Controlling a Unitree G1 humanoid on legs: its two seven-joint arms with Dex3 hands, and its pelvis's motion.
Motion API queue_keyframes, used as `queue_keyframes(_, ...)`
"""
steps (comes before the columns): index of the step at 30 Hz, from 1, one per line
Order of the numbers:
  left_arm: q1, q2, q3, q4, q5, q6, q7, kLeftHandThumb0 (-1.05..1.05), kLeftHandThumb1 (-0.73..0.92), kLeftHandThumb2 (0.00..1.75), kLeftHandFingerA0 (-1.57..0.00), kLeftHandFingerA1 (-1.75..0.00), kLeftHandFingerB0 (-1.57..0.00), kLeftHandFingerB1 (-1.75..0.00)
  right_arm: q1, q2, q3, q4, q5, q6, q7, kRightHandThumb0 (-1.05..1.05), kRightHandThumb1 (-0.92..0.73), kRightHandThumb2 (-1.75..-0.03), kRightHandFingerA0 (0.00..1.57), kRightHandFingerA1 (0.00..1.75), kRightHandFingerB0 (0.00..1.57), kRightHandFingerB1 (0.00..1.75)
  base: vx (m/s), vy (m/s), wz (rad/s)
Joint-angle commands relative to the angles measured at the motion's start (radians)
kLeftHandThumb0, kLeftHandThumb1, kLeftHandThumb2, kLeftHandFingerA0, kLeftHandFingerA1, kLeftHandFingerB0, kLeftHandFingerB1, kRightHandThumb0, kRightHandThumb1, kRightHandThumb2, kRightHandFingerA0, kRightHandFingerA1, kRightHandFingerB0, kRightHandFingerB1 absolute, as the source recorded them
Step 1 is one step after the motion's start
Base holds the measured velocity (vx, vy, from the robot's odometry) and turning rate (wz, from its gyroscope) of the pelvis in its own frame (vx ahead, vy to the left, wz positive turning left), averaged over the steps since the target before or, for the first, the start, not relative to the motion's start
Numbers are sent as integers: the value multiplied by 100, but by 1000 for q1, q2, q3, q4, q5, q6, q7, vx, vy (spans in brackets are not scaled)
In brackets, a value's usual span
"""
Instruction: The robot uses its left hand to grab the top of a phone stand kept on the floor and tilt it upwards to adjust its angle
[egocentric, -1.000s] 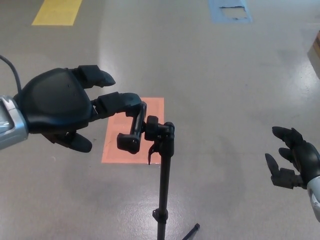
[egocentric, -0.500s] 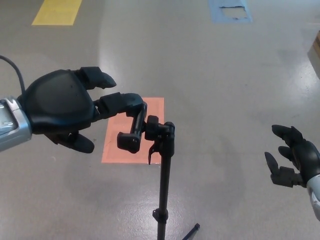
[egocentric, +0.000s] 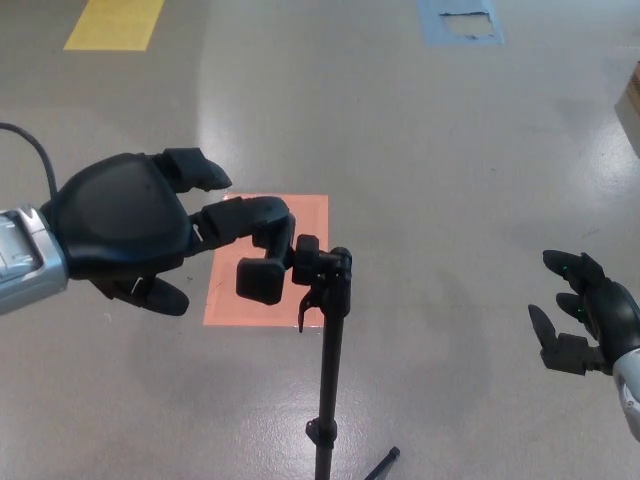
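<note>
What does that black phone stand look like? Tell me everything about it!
The phone stand is all black and looks like metal and plastic. A thin straight pole rises from the grey floor, and one tripod leg tip peeks out at the bottom. On top is a jointed head with a small lever and a clamp-shaped phone holder sticking out to the left. It holds no phone. The left robot hand has a finger resting on the holder's top.

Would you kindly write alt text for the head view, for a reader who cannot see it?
The robot's left hand reaches its fingers onto the clamp head of a black phone stand on a grey floor. The right hand hangs open at the right, holding nothing.
</note>
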Motion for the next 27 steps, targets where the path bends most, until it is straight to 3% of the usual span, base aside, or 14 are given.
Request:
queue_keyframes(1,32,5,-21,-15,35,29,-9,-82,82,64,-28,-31,0,-17,-11,-17,-3,4,-2,14,2,-35,-55,-110,0,47,0,47,0,0,0)
queue_keyframes(2,35,6,-24,-16,39,31,-9,-82,82,64,-28,-31,0,-17,-12,-17,-3,4,-2,15,2,-35,-55,-110,0,47,0,47,0,0,0)
queue_keyframes(3,42,4,-27,-13,34,29,-9,-80,63,99,-19,-45,0,-20,-11,-17,-3,4,-1,14,5,-34,-56,-110,0,47,0,47,0,0,0)
queue_keyframes(12,75,4,-35,-24,30,33,5,-87,68,100,-24,-46,0,-15,-16,-16,0,4,-4,20,0,-34,-56,-110,0,47,0,47,0,0,0)
queue_keyframes(13,75,3,-36,-22,29,33,1,-81,80,64,-31,-32,0,-18,-16,-17,2,3,-6,19,-1,-35,-55,-110,0,47,0,47,0,0,0)
queue_keyframes(14,76,3,-37,-21,28,34,-2,-81,80,64,-31,-32,0,-18,-16,-18,3,2,-7,18,-1,-35,-55,-110,0,47,0,47,0,0,0)
queue_keyframes(15,77,3,-39,-23,28,36,-10,-81,65,99,-19,-45,0,-18,-17,-18,3,2,-7,18,-2,-35,-54,-110,0,47,0,47,0,0,0)
queue_keyframes(23,86,2,-42,-29,27,41,-25,-80,65,99,-19,-45,0,-17,-22,-17,1,3,-4,18,0,-34,-56,-110,0,47,0,47,0,0,0)
queue_keyframes(24,84,2,-40,-30,23,42,-35,-80,81,65,-28,-32,0,-12,-25,-17,1,3,-4,20,-1,-35,-55,-110,0,47,0,47,0,0,0)
queue_keyframes(25,82,3,-39,-30,21,43,-40,-80,81,65,-28,-32,0,-12,-27,-17,1,3,-5,20,-1,-35,-55,-110,0,47,0,47,0,0,0)
queue_keyframes(26,79,2,-37,-27,19,43,-38,-80,64,98,-19,-45,0,-17,-29,-18,2,4,-6,21,-3,-35,-55,-110,0,47,0,47,0,0,0)
queue_keyframes(27,78,2,-36,-27,19,42,-36,-80,64,98,-19,-45,0,-17,-29,-18,2,4,-6,21,-3,-35,-55,-110,0,47,0,47,0,0,0)
